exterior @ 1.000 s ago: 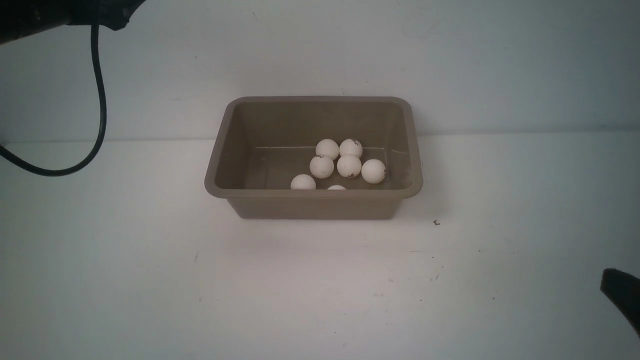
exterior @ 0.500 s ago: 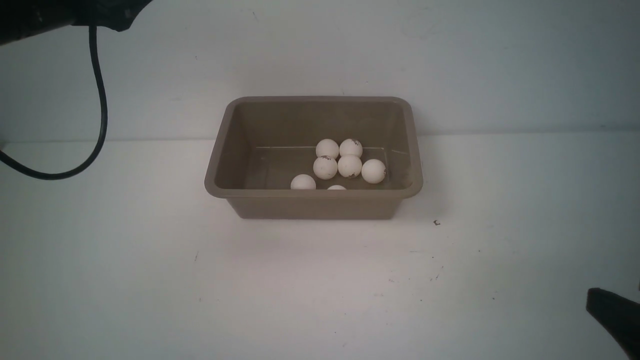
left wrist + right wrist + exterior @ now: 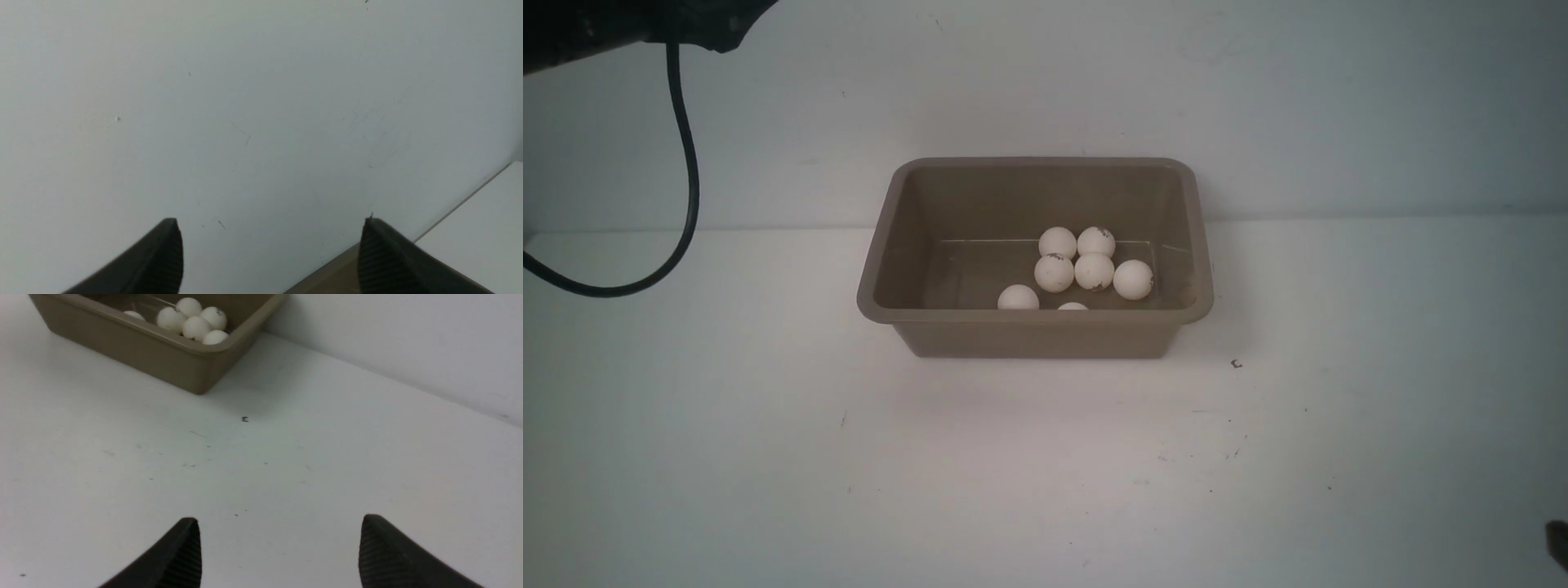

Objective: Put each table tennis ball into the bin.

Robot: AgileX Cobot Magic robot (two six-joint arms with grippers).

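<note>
The taupe bin [image 3: 1035, 331] stands at the middle of the white table against the back wall. Several white table tennis balls [image 3: 1093, 271] lie on its floor, grouped toward its right half; some of them show over the rim in the right wrist view [image 3: 196, 327], inside the bin [image 3: 163, 355]. My right gripper [image 3: 280, 555] is open and empty, high over bare table well right of and nearer than the bin. Only a dark sliver of it shows at the front view's lower right edge [image 3: 1558, 541]. My left gripper [image 3: 269, 257] is open and empty, facing the wall, with a bin corner [image 3: 327, 277] below it.
The left arm's dark body [image 3: 629, 24] fills the upper left corner, with a black cable [image 3: 686, 188] looping down from it. A small dark speck [image 3: 1236, 363] lies on the table right of the bin. The white wall [image 3: 1258, 98] rises right behind the bin.
The right gripper has drawn back toward the lower right, almost out of the front view. One ball in the bin shifted slightly to the right. The left arm barely moved.
</note>
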